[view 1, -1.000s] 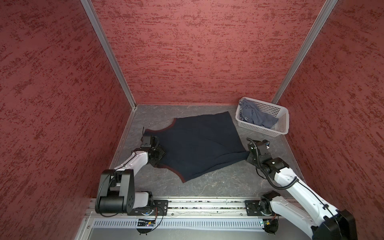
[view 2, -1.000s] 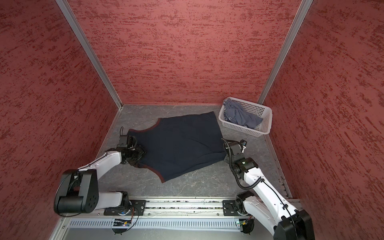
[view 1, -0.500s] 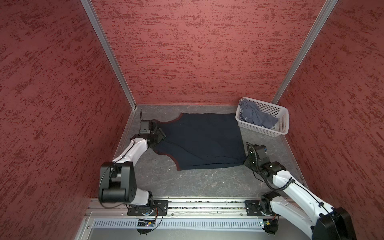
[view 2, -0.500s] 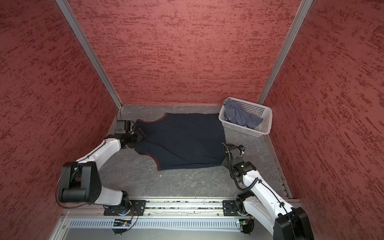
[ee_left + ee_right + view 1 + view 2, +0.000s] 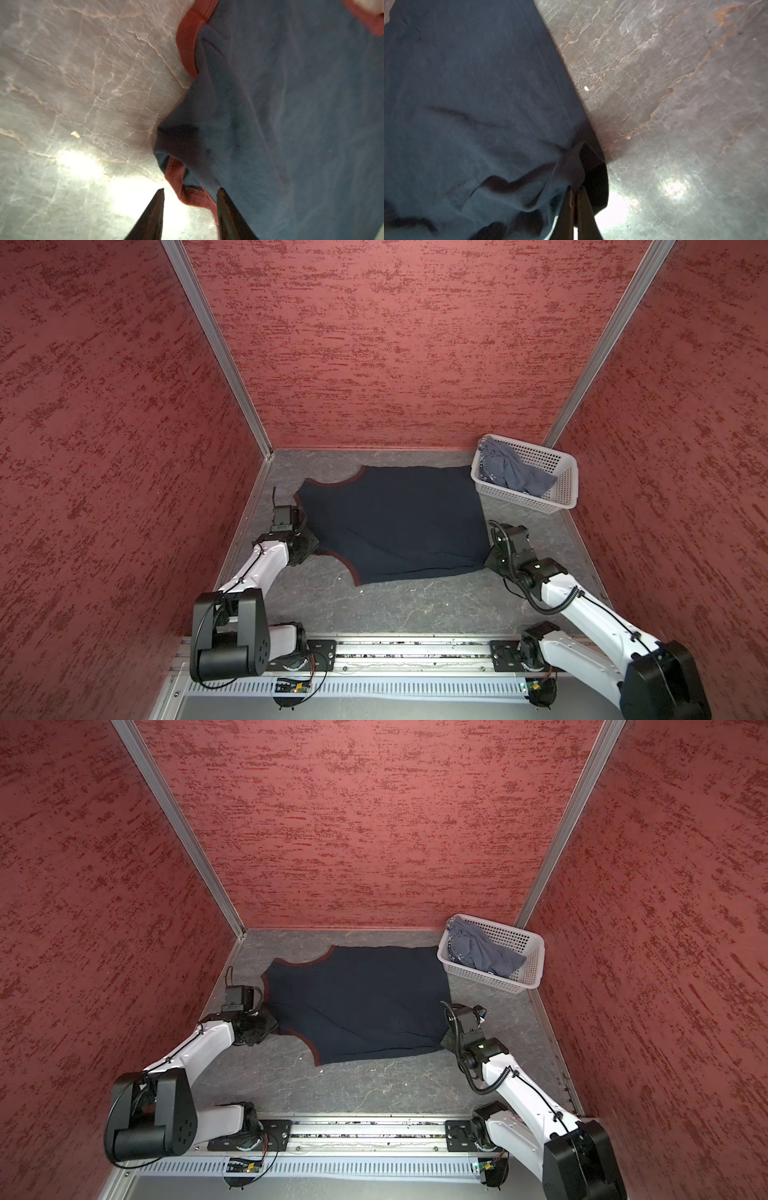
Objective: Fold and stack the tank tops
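Your navy tank top (image 5: pixel 395 522) is matt, soft cloth with a ribbed reddish trim (image 5: pixel 187 41). The table (image 5: pixel 415 605) under it is smooth, veined like stone, and glossy enough to glare. At two o'clock, the basket (image 5: pixel 567 489) looks like white perforated plastic; the grey-blue top (image 5: pixel 511 477) inside is probably thin matt cloth.

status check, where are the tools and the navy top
Left tool open, straddling a strap of the navy top. Right tool shut on its hem corner. Top spread out, unfolded; grey top in basket. Nothing in the way.
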Motion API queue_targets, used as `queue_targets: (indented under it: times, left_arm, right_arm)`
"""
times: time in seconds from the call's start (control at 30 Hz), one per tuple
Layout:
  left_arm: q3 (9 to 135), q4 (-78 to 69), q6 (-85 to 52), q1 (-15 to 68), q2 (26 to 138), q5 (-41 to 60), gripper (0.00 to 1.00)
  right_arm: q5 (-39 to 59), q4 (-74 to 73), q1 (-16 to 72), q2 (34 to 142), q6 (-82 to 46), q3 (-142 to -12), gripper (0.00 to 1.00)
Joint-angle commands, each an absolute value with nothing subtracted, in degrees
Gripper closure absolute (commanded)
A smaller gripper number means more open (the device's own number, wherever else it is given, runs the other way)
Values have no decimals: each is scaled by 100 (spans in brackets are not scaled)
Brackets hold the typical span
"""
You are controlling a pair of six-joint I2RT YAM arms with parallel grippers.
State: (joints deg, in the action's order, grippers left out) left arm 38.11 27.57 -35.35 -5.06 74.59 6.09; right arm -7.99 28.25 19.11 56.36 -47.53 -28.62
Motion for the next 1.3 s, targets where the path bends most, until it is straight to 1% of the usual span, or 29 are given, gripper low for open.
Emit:
queue_targets:
  times: [0.0, 0.23, 0.33, 0.47, 0.67, 0.77, 0.83, 0.93, 1.1, 1.17, 1.27]
  left_arm:
    - [3815, 2721, -3481, -421, 7607, 622, 60]
    - [3803, 2622, -3481, -374, 7976, 510, 67]
    - [3840, 2661, -3489, -374, 8128, 435, 71]
    - [3817, 2742, -3515, -374, 8133, 323, 76]
    - [3695, 2719, -3581, -391, 7828, 132, 88]
    - [3467, 2674, -3730, -388, 7295, -135, 99]
    - [3157, 2554, -3951, -410, 6745, -377, 100]
    - [2642, 2385, -4286, -459, 5888, -467, 100]
    - [2246, 2739, -4701, -567, 4712, -1056, 100]
    - [2152, 2830, -4806, -721, 4510, -1034, 99]
    - [2083, 2813, -4831, -1076, 4598, -671, 92]
  right_arm:
    - [-981, 2716, 1872, 5513, -4793, -2958, 100]
    - [-1226, 2898, 1868, 5460, -4664, -3120, 100]
    - [-1269, 2909, 1870, 5415, -4658, -3119, 100]
    - [-1352, 2926, 1872, 5440, -4660, -3129, 100]
    - [-1614, 3094, 1845, 5560, -4696, -3211, 100]
    - [-1726, 3210, 1798, 5672, -4711, -3273, 100]
    - [-1719, 3209, 1792, 5728, -4695, -3277, 100]
    - [-1696, 3173, 1793, 5830, -4677, -3260, 100]
    - [-1827, 3233, 1780, 5930, -4701, -3273, 100]
    - [-1863, 3252, 1767, 5963, -4726, -3287, 100]
    - [-1859, 3247, 1745, 6005, -4755, -3277, 100]
